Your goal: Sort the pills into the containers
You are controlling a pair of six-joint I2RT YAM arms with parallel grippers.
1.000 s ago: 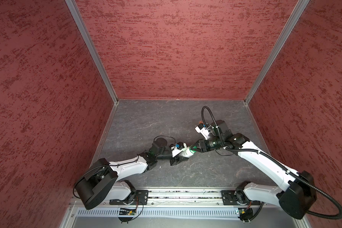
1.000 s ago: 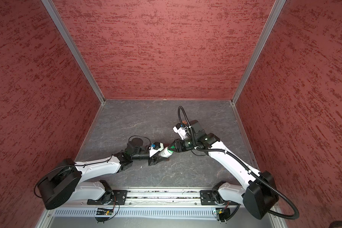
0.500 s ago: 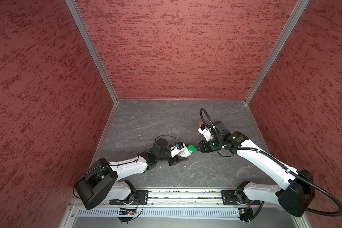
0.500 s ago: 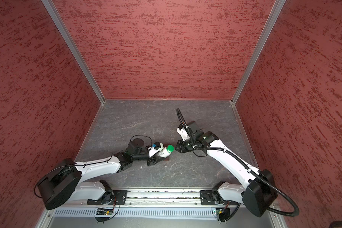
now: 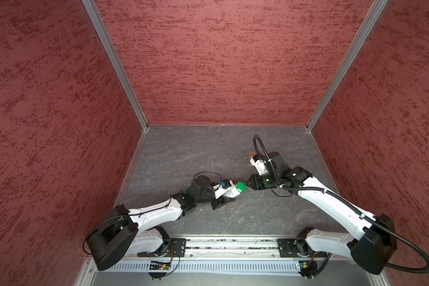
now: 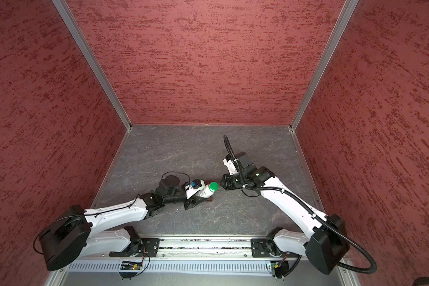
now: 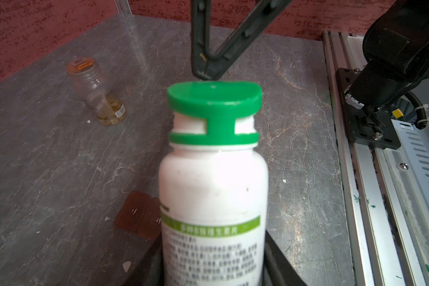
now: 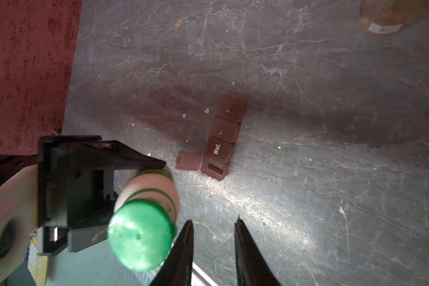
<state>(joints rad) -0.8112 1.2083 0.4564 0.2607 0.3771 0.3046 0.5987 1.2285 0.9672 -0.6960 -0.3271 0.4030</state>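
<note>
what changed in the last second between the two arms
The right pincer backed away from the green cap toward its own side, its jaws narrowing with nothing between them. The left pincer still clamps the white bottle in the same tilted pose, and the amber bottle has not moved.

Near the middle of the table [image 5: 196, 148], the bottle [image 5: 230, 190] is held tilted in the left gripper [image 5: 224, 194], its cap pointed right. The right gripper [image 5: 248, 184] is placed just right of that cap, apparently not touching it. The pill organizer [image 8: 223, 138] is laid on the table below the bottle. The jar [image 7: 97, 96] is set farther back, to the right.
</note>
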